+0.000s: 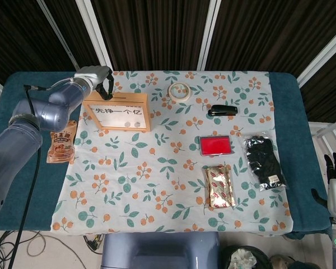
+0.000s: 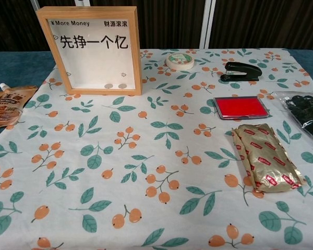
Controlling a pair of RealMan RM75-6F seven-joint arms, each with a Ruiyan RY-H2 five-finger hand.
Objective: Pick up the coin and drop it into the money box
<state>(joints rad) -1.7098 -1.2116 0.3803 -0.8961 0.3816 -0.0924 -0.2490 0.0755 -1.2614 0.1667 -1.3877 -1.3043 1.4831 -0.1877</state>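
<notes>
A table covered with a floral cloth (image 1: 157, 168) fills both views. At the far left stands the money box (image 2: 91, 49), an upright wooden frame with a clear front and Chinese lettering. Two coins (image 2: 115, 86) lie inside it at the bottom, just beside each other.

The left hand (image 1: 101, 78) hangs over the far left corner of the box, seen only from the head view. Its dark fingers (image 1: 107, 85) curl downward, close together, with the tips near the top edge of the box. Whether they pinch a coin cannot be told (the tips are too small and dark).

The right hand (image 1: 335, 174) sits off the table at the near right edge of the head view. Its fingers and white body show, the fingers pointing up and slightly apart, touching nothing.

Left of the box, a snack pouch (image 2: 8, 104) lies flat on the blue tabletop. Right of the box, at the far side, is a roll of tape (image 2: 180, 61), then a black stapler (image 2: 242, 71). Nearer, a red ink pad (image 2: 241, 107) lies flat, with a gold packet (image 2: 265, 164) in front of it. A bag of dark items (image 1: 264, 161) lies at the right edge.
</notes>
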